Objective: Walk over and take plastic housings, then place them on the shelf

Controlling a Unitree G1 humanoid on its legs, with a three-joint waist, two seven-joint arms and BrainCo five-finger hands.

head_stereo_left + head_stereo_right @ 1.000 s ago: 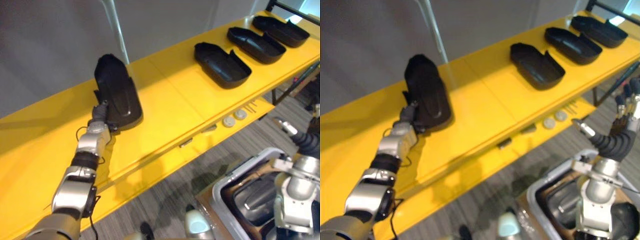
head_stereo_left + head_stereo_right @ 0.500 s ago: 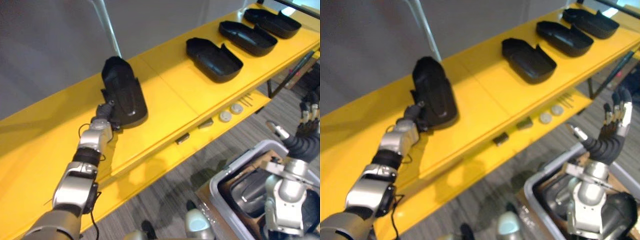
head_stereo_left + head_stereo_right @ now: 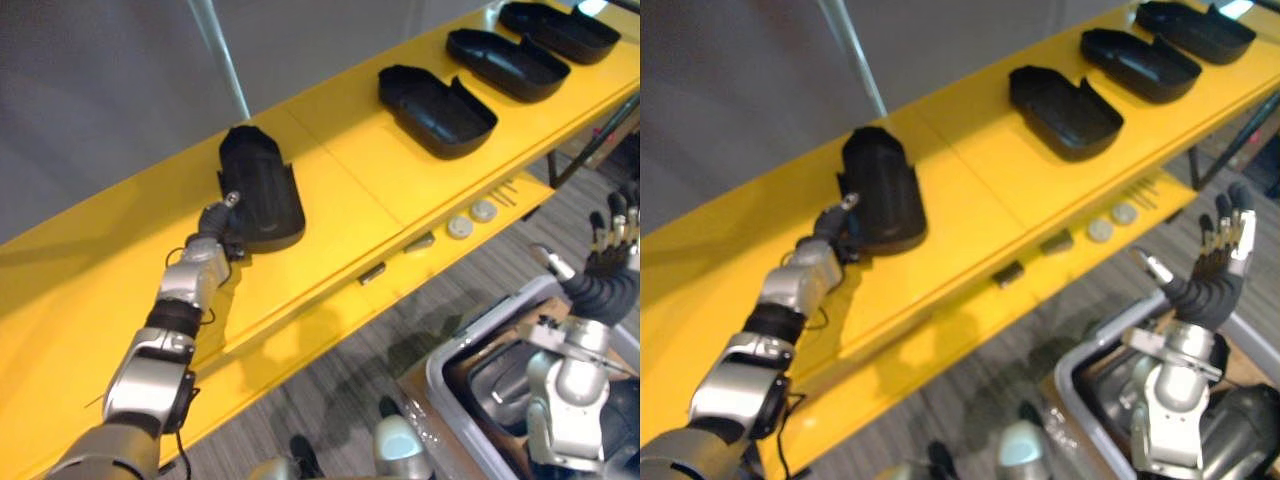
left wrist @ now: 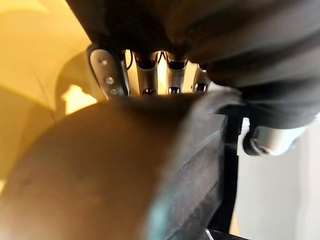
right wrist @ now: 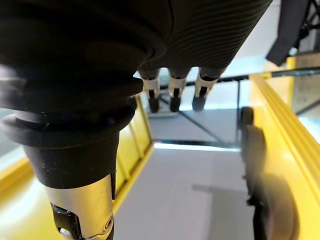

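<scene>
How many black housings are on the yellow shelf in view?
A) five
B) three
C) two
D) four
D: on the yellow shelf one housing sits at the left hand, and three more housings lie in a row further to the robot's right.

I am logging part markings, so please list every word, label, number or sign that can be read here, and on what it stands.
No text, number or sign can be read.
The black housings on the yellow shelf look plain.
The grey bin and the two round discs on the shelf's front ledge show no legible marks.
</scene>
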